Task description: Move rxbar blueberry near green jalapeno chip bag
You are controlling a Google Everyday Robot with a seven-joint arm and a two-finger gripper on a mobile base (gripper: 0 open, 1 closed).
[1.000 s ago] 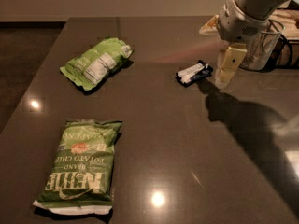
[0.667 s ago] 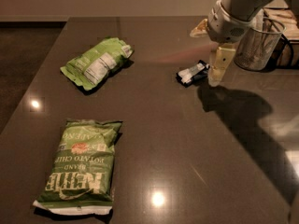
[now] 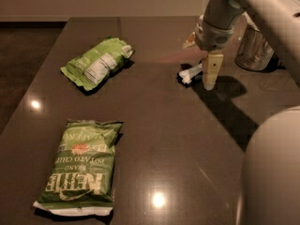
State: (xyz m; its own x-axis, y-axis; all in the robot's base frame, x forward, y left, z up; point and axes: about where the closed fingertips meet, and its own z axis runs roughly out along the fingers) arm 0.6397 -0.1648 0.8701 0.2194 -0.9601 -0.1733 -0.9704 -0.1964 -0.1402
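Camera view: claw (image 3: pixel 209 80), state unclear, beside rxbar blueberry (image 3: pixel 189 73); bare tabletop (image 3: pixel 164 125) stretches to green jalapeno chip bag (image 3: pixel 82 170).

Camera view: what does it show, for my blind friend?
A robot's gripper hangs beside the rxbar blueberry on a dark table. The green jalapeno chip bag lies flat near the front edge, apart from them, a smaller green bag beyond it.

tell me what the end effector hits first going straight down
Hanging at the right end of the rxbar blueberry, the end effector likely meets that bar first, or the table beside it; depth unclear.
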